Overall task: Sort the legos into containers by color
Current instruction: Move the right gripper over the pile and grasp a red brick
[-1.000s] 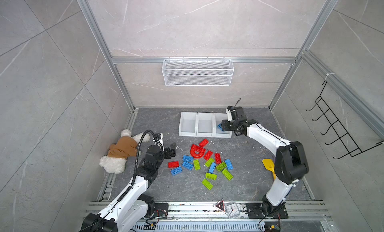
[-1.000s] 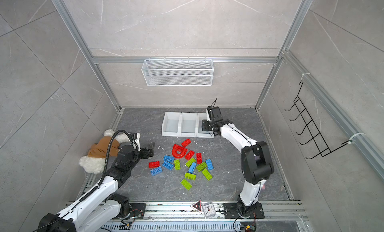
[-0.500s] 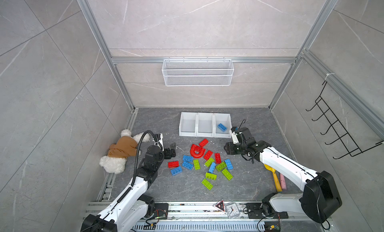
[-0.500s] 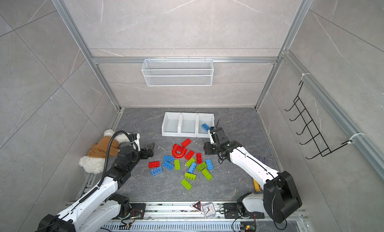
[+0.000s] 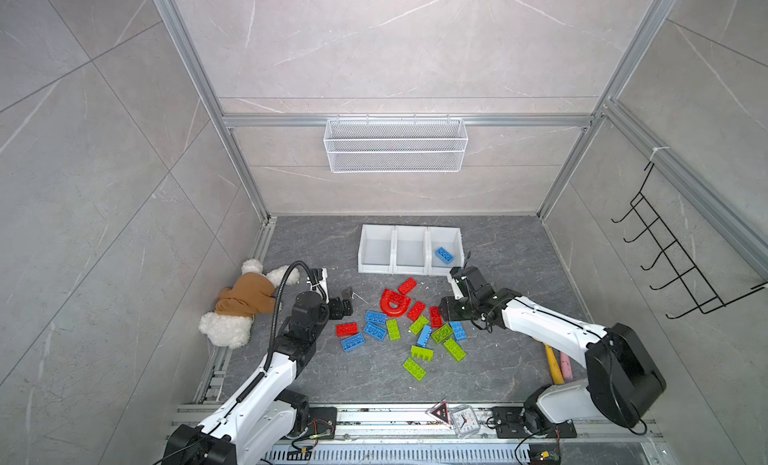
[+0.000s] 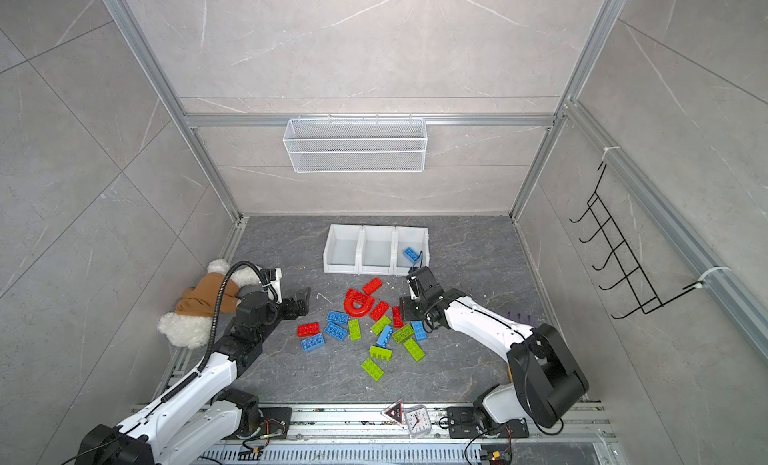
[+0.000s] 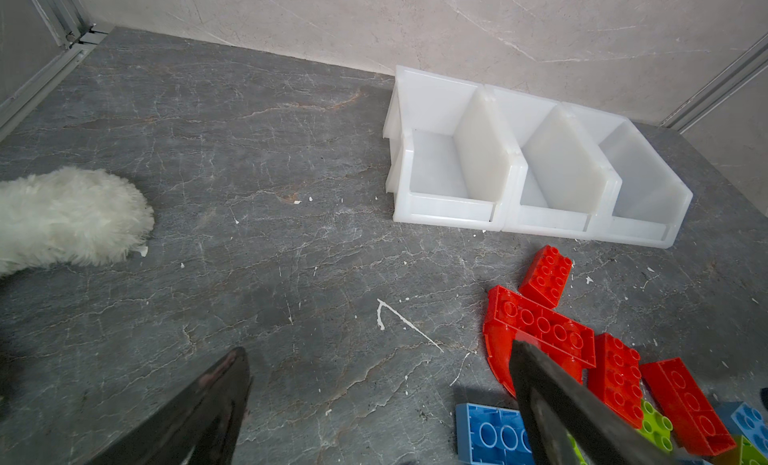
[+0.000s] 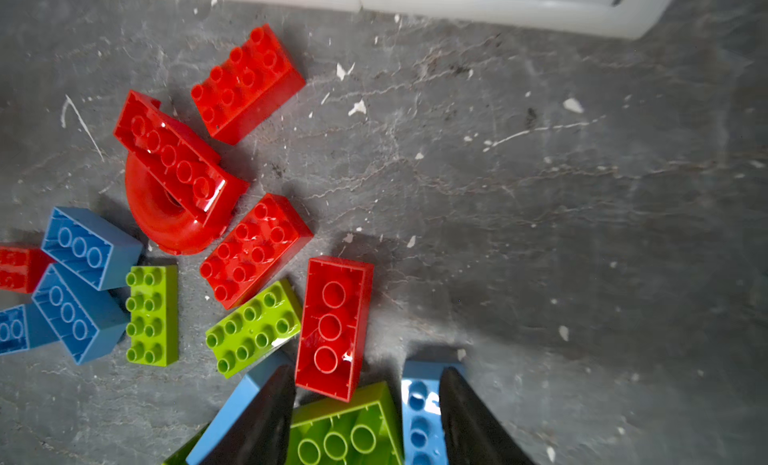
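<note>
1. The right end effector [image 5: 445,314] is back over the legos [image 5: 417,310], at the right edge of the pile in the lower middle of both top views. 1 second ago it was up at the containers [image 5: 410,228].
2. That trip pays off: 1 blue brick [image 5: 444,254] now lies in the right-hand container [image 5: 457,242], upper centre of the frame. The other 2 containers show nothing inside.
3. Its jaws stand partly apart and clamp nothing. In the right wrist view they straddle a lime green brick [image 8: 345,429], with a pale blue piece [image 8: 417,404] just beside 1 finger. Which of the 2 it wants, I cannot tell.
4. The left end effector [image 5: 347,302] stays put at the left edge of the pile, jaws wide apart and empty, near the red arch [image 5: 394,304].
5. My read: the sort has barely begun. Every other piece, red, blue and green, lies on the bench [image 5: 498,276]. Blue has claimed its container, so red and green should take the 2 free ones.
6. Watch the crowding: the bricks touch, and a pinch could catch 2.
</note>
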Robot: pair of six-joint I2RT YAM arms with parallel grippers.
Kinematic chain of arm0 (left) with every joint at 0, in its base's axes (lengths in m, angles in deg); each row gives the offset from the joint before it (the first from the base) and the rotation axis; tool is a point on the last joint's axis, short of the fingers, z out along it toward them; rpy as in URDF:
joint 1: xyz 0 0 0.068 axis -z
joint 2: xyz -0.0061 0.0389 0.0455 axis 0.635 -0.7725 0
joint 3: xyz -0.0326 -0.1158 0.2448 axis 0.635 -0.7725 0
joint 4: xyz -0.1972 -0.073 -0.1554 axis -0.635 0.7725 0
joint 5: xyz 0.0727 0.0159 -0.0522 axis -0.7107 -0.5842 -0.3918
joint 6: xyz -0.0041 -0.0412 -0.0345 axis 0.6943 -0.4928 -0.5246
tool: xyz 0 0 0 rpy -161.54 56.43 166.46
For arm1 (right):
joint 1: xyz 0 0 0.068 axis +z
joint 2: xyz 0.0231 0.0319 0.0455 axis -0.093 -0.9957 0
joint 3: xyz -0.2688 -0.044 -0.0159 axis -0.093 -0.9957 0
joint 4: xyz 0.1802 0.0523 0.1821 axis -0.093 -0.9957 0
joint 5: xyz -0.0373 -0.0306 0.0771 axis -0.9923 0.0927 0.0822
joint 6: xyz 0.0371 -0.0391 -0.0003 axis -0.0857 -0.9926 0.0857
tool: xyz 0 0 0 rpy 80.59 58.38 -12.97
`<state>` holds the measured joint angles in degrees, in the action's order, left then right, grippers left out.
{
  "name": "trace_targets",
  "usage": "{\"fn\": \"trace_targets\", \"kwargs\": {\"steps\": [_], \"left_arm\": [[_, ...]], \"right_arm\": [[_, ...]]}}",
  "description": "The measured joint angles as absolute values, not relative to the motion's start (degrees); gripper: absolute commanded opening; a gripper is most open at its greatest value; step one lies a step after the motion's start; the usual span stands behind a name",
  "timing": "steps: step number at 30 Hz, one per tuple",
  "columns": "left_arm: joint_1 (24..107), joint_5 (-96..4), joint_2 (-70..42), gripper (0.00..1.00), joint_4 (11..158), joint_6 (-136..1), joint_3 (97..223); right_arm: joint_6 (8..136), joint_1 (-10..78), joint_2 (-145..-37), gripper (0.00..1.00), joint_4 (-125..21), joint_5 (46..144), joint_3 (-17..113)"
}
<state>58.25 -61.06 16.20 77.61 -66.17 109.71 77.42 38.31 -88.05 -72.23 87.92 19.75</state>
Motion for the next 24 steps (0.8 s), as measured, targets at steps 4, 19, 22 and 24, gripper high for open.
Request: {"fn": "trace_targets", "kwargs": {"steps": [4, 19, 22, 24], "left_arm": [[58.25, -60.93, 16.2, 1.0, 77.63, -66.17, 109.71], [58.25, -61.04, 18.24, 1.0, 77.63, -66.17, 109.53], [58.25, -61.04, 18.24, 1.0, 77.63, -66.17, 109.53], [58.25, -61.04, 18.24, 1.0, 77.63, -66.17, 109.53]], "right_arm": [[77.42, 40.65, -92.05, 0.58, -71.84, 87.9, 21.06], [77.87, 42.53, -99.37, 0.55, -70.2, 82.61, 23.84], [78.03, 42.53, -100.13, 0.54, -69.72, 81.91, 24.14], [78.03, 42.53, -100.88, 0.53, -69.45, 81.71, 24.4]]}}
